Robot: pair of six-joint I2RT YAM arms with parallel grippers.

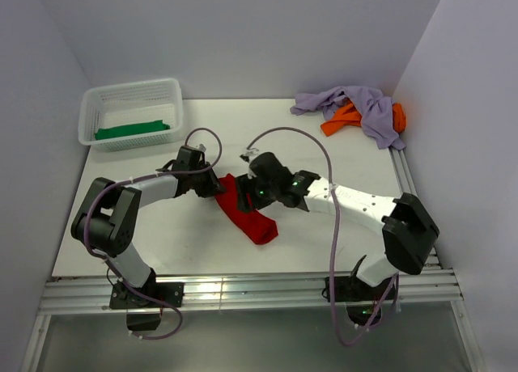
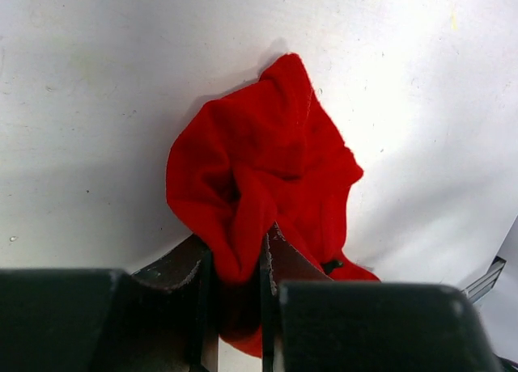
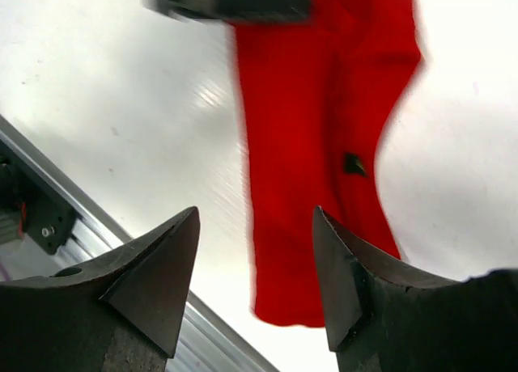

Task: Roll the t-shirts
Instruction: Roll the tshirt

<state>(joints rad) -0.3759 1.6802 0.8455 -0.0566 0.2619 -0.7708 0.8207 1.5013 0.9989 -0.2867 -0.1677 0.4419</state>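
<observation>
From above, the red shirt (image 1: pixel 251 214) lies as a narrow band mid-tabletop (image 1: pixel 324 234). The left claw (image 1: pixel 217 183) is at its far end and the right claw (image 1: pixel 245 196) just beside it. Count: four shirts (one red, one green (image 1: pixel 133 131) in the basket (image 1: pixel 93 105), one orange (image 1: pixel 344 121) partly under one lavender (image 1: pixel 360 101) in the far right corner), one basket, two claws.

Left wrist: the claw is clenched on a bunched fold of red cloth. It pinches only a wad, so a pull could drag the whole band askew instead of rolling it.

Right wrist: the claw stands released above the band, holding nothing. With that end unpinned, the cloth may slide or unfold (this picture is blurred).
</observation>
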